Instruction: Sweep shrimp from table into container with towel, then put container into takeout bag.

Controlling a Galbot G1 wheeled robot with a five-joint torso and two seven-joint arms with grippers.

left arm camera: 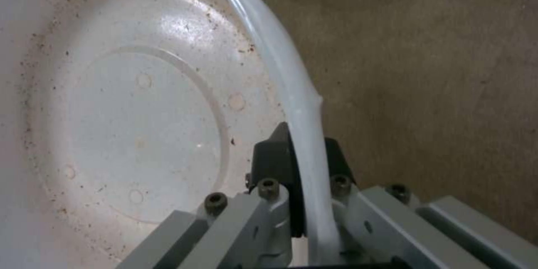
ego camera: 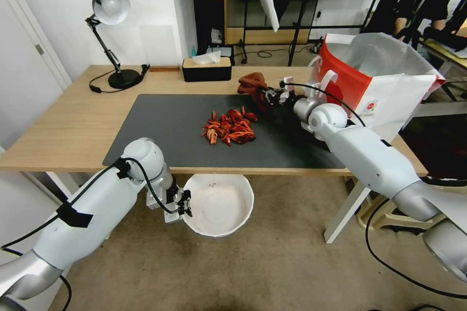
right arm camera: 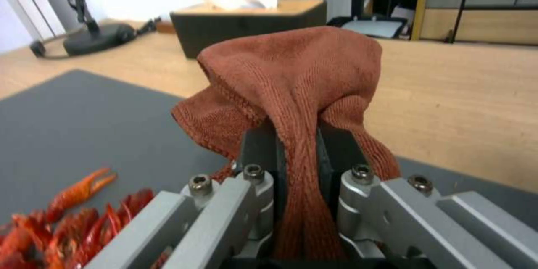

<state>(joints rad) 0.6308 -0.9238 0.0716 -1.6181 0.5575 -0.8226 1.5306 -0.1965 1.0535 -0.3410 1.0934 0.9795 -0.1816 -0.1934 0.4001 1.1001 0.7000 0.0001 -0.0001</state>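
Beige carpet (ego camera: 272, 272) lies beneath our long light wooden table (ego camera: 63, 126), which carries a dark grey mat (ego camera: 165, 131). On the mat's middle sits the shrimp (ego camera: 229, 129): a loose heap of bright red-orange pieces with thin legs, its long axis running left to right.

Our right gripper (ego camera: 266, 93) hangs just beyond the heap's far right, its jaws clenched on the towel (ego camera: 252, 85), a rust-red soft cloth bunched into a lump that rises past the fingertips toward the far side.

Our left gripper (ego camera: 186, 205) is below the table's near edge, pinching the rolled rim of the container (ego camera: 220, 206), a round white bowl speckled inside, mouth facing up.

At the table's far right stands the takeout bag (ego camera: 384, 92), red and white, open at the top.
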